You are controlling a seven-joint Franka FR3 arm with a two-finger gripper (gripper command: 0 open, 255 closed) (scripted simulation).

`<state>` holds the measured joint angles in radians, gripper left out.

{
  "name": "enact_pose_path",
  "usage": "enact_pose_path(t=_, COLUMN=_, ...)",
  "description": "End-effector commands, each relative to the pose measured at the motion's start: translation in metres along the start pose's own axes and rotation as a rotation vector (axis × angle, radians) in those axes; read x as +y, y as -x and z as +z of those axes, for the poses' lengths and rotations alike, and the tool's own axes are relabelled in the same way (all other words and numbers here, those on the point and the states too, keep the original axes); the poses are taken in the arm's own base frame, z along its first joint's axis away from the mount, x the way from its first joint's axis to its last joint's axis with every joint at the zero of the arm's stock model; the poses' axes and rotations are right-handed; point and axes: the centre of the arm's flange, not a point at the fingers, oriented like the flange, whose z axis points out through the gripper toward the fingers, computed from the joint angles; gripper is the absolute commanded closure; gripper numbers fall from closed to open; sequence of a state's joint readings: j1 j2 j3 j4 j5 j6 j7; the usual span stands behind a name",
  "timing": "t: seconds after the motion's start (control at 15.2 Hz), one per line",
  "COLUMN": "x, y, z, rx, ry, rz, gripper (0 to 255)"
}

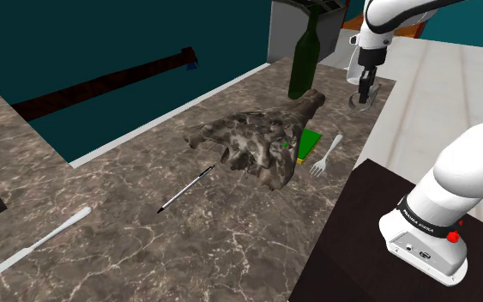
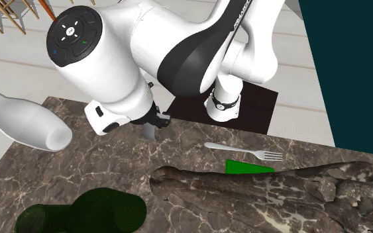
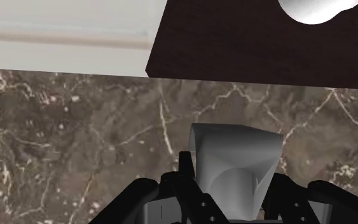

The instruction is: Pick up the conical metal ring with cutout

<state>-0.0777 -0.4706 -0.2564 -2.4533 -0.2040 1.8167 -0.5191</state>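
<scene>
Now, the step: getting the grey conical ring point(image 3: 234, 153) off the brown-veined marble counter point(image 3: 75, 146) with a secure grip.
Where the ring is: between the fingers of the black two-finger hand point(image 1: 365, 88), near the counter's corner by the dark brown stand point(image 1: 351, 249); well apart from the white fork point(image 1: 325, 156) and the dark green glass bottle point(image 1: 304, 60).
Hand state: in the wrist view the fingers appear pressed against the ring's two sides, so I judge it clamped on the ring; whether the ring has left the counter I cannot tell.
Grip quality: the walls taper, so the fingers sit on sloped faces. A light squeeze could let the ring wedge downward and slip out.
How to do it well: keep the grip firm, rise straight up without tilting the wrist, and go slowly at first so any sliding shows early.
Watch for: the ring turning between the fingers, or one finger resting at the cutout rather than on solid wall.
Clearance: nothing crowds the ring, so a vertical lift looks unobstructed.
</scene>
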Motion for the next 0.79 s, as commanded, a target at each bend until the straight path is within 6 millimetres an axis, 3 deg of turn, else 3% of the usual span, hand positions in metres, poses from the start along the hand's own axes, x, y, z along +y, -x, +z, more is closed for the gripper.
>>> enact_pose_path(t=0.0, x=0.000, y=0.002, z=-0.010, rx=0.000, ry=0.000, rz=0.000, gripper=255)
enact_pose_path(t=0.59, x=-0.001, y=0.011, z=-0.056, rx=0.000, ry=0.000, rz=0.000, gripper=255)
enact_pose_path(t=0.73, x=-0.001, y=0.011, z=-0.057, rx=0.000, ry=0.000, rz=0.000, gripper=255)
